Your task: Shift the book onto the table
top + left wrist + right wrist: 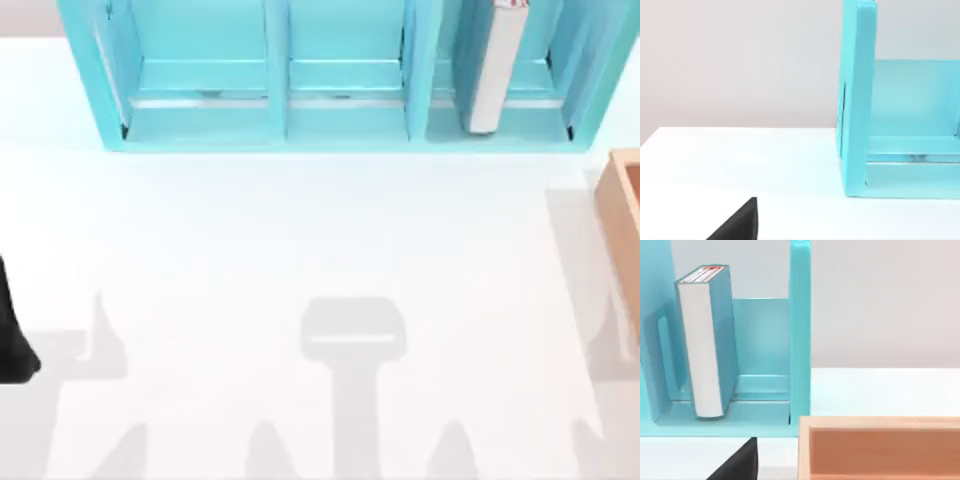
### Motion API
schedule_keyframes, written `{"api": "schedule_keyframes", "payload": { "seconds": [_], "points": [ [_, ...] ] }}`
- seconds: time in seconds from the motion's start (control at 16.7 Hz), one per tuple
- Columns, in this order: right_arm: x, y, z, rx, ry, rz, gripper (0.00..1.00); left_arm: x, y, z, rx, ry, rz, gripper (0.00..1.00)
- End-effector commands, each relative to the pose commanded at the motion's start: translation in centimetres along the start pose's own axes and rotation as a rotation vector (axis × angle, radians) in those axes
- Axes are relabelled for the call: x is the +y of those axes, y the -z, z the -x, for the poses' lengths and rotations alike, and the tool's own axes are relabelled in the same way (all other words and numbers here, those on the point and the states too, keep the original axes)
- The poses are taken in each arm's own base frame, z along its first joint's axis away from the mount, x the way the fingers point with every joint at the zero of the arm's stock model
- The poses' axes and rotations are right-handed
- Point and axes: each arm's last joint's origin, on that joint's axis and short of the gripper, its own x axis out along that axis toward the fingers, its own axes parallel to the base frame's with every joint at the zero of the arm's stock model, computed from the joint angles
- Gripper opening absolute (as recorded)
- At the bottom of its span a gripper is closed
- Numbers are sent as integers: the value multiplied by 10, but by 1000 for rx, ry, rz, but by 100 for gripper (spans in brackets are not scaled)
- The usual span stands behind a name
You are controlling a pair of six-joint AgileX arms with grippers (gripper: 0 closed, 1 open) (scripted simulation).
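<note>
One book (493,70) is present, standing upright in the right-hand compartment of one light-blue shelf unit (340,120) with three compartments, set along the far edge of the table (300,240). The other two compartments hold nothing visible. In the right wrist view the book (707,340) shows white-grey page edges facing outward, a teal cover on its side, and a red-and-white label on its top end; the writing on the label is too small to read. The book rests on the shelf floor, near the compartment's middle, apart from both side walls. One tan wooden box (622,225) sits at the table's right edge, just in front of the shelf unit's right end. The broad white surface in front of the shelf carries only shadows, leaving open room across its centre. The left arm (15,330) appears as a dark shape at the table's left edge, well apart from the shelf. Finger state cannot be told for either the left or the right gripper
</note>
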Motion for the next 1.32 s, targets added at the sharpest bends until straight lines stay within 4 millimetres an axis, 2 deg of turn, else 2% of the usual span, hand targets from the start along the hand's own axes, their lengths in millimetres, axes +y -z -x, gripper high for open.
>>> {"api": "schedule_keyframes", "payload": {
  "seconds": [0.24,0.42,0.6,0.78,0.96,1.14,1.32],
  "points": [
    [0,-7,-1,-15,5,-1,100,0,0,0,0,0,0,100],
    [2,-29,-7,-48,15,-5,100,0,0,0,0,0,0,100],
    [8,-54,-25,-55,21,-10,100,0,0,0,0,0,0,100],
    [20,-71,-60,-25,22,-12,100,0,0,0,0,0,0,100],
    [41,-70,-108,26,21,-7,100,0,0,0,0,0,0,100],
    [70,-49,-158,81,21,4,100,0,0,0,0,0,0,100],
    [101,-12,-199,119,24,14,100,0,0,0,0,0,0,100]
  ]
}}
